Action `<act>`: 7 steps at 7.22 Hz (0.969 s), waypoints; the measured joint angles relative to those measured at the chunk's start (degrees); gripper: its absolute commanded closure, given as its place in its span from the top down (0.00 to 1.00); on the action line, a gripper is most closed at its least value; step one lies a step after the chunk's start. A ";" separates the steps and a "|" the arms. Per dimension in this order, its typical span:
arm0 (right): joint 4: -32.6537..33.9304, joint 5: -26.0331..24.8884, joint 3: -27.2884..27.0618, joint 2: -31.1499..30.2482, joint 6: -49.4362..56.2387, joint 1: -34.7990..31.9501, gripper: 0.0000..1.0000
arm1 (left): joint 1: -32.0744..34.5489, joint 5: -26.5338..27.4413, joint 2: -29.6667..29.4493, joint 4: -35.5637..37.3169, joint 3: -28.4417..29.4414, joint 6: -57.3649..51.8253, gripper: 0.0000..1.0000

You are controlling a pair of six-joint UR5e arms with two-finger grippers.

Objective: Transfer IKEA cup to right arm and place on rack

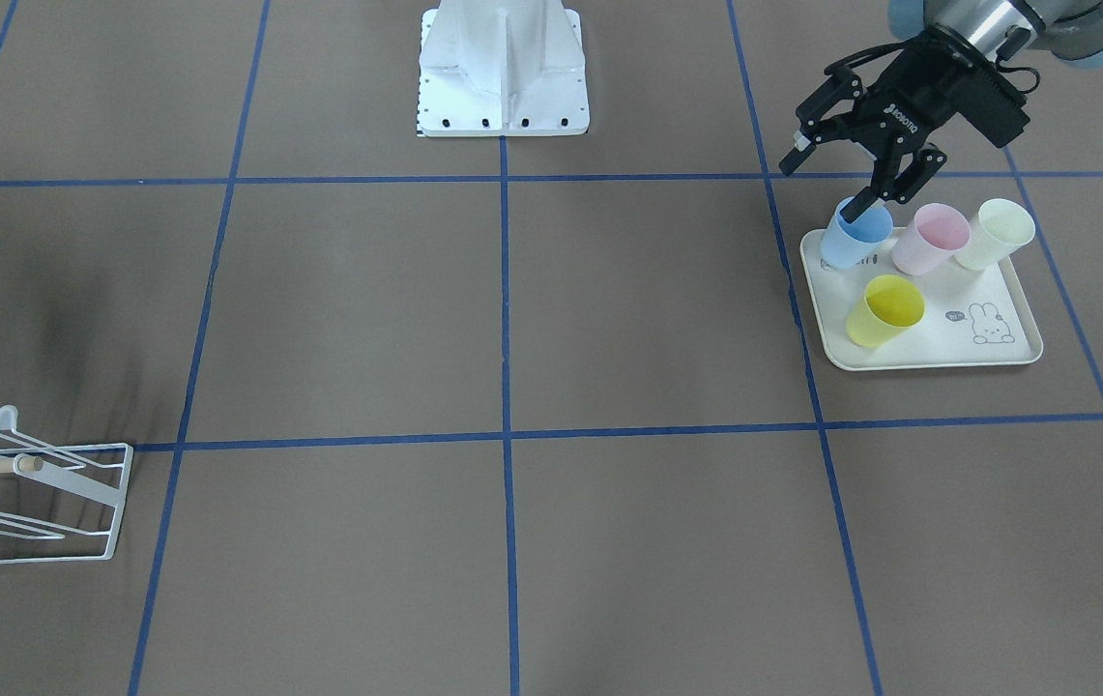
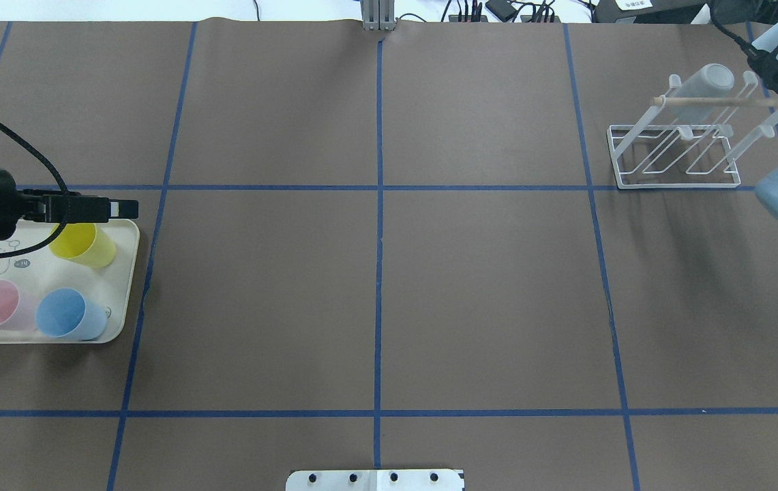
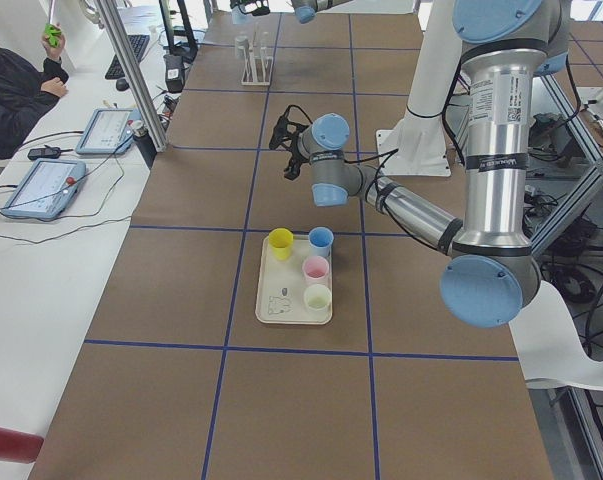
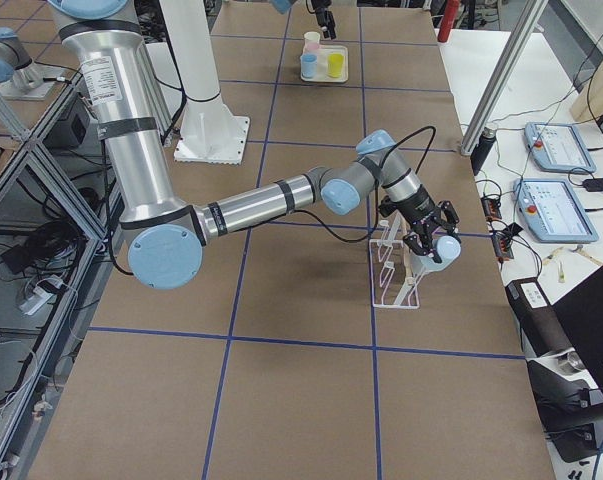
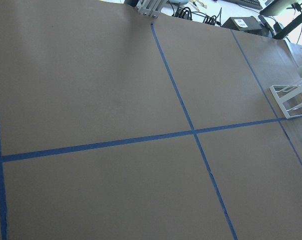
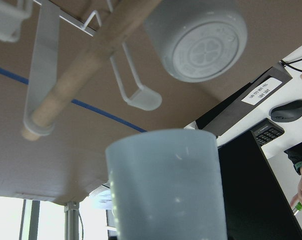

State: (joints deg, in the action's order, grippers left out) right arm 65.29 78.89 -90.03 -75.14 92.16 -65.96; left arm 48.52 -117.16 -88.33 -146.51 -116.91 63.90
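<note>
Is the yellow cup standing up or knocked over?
Standing up. The yellow cup rests on its base on the tray, with its open mouth facing up.

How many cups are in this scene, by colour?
blue cup: 1
pink cup: 1
cream cup: 1
yellow cup: 1
grey: 2, racked cup and held cup
total: 6
</note>
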 measured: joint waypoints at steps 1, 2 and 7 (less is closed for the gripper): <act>-3.91 -0.39 3.10 0.25 -0.07 0.37 0.00 | 0.00 0.00 0.00 0.00 0.04 0.00 0.99; -6.85 -0.64 5.11 0.34 -0.17 0.77 0.00 | 0.00 0.00 -0.02 0.00 0.07 0.00 0.99; -8.68 -1.09 5.50 -0.40 -0.25 1.31 0.00 | -0.16 0.00 -0.12 -0.03 0.25 0.00 0.99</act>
State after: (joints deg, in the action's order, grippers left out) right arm 56.61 77.80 -84.53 -75.54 91.91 -64.65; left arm 48.36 -117.16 -88.45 -146.54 -116.66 63.90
